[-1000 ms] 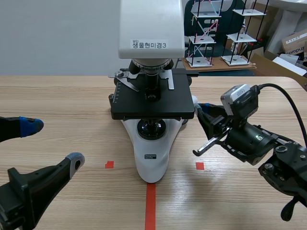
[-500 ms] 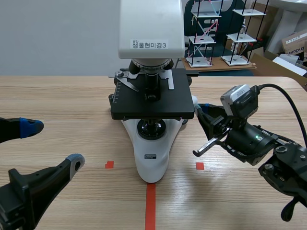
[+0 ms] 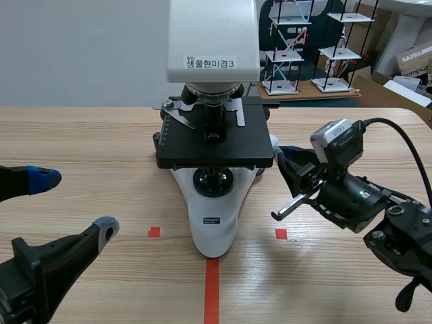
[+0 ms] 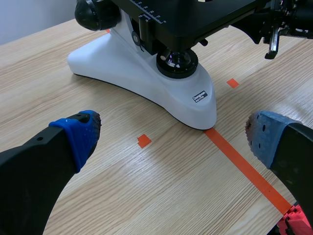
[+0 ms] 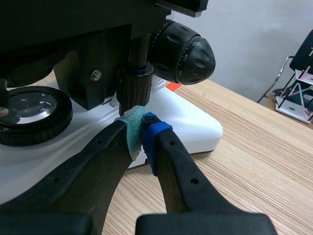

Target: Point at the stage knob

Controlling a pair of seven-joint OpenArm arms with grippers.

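A white and black microscope (image 3: 214, 202) stands mid-table with its black stage (image 3: 214, 143) facing me. The stage knob (image 5: 135, 84), a dark ribbed stem, hangs under the stage beside the large black focus knob (image 5: 188, 54). My right gripper (image 5: 142, 133) is shut on nothing, and its pads touch the lower end of that stem. In the scene view the right gripper (image 3: 283, 155) sits at the stage's right edge. My left gripper (image 3: 73, 204) stays low at the left, open and empty, well short of the microscope base (image 4: 146, 78).
The round condenser lens (image 5: 29, 105) sits in the base just beside my right fingers. Orange-red tape (image 3: 212, 290) marks the table in front of the microscope. White shelf models (image 3: 297, 47) and cardboard boxes (image 3: 415, 61) stand beyond the table's far right.
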